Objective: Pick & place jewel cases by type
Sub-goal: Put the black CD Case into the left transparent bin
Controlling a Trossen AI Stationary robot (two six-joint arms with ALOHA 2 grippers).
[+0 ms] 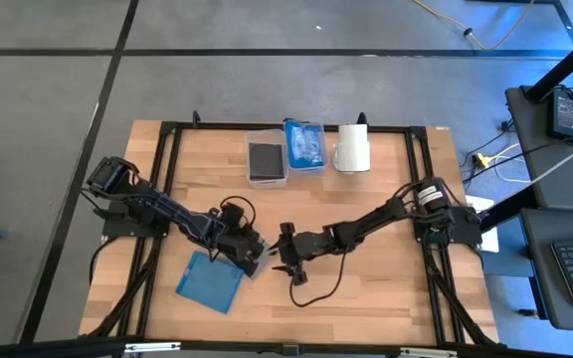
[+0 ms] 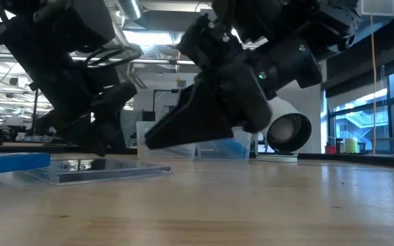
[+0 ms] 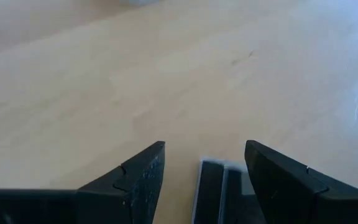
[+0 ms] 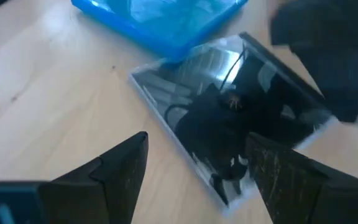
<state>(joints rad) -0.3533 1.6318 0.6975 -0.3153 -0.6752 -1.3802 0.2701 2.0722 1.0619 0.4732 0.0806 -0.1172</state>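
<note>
With the dark jewel case lying flat on the counter beside the blue jewel case, the left gripper straddles its edge open, so it should lower squarely and close, while the part-open right gripper hovers near the opposite side.

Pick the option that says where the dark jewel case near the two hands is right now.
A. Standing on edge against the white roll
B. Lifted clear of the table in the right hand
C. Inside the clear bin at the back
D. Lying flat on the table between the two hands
D: the dark case lies flat on the table beside the blue case, with the left hand and right hand open on either side.
</note>
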